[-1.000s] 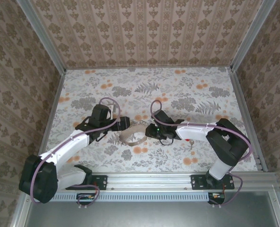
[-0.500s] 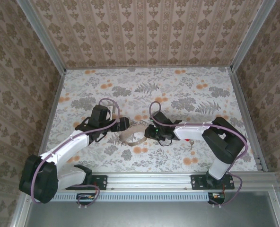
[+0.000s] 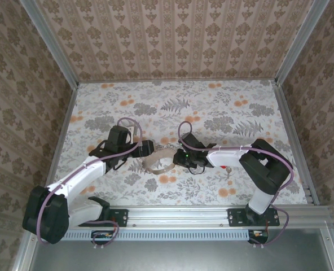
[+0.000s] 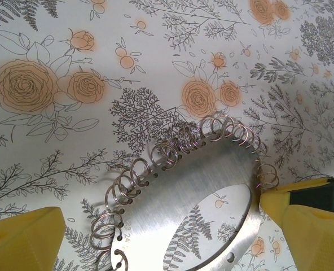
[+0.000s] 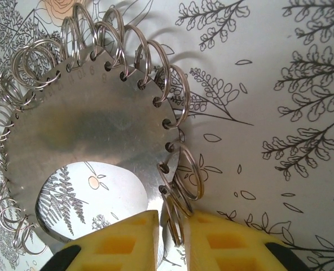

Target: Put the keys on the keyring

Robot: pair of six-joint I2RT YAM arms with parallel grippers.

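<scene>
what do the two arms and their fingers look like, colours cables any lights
Both arms match. The left arm and right arm have white link shells between bulky black joints, on black bases bolted to a silver rail. A purple cable loops along each. The right wrist carries a small green light. The finger pads are bright yellow and blocky, with moulded square recesses.

The top camera looks steeply down from above and behind the arm bases [image 3: 251, 216], far enough to take in the whole floral counter [image 3: 223, 107]. Both wrist cameras hover close over it, facing each other across the keyring [image 4: 195, 197] — the patch all three share.
</scene>
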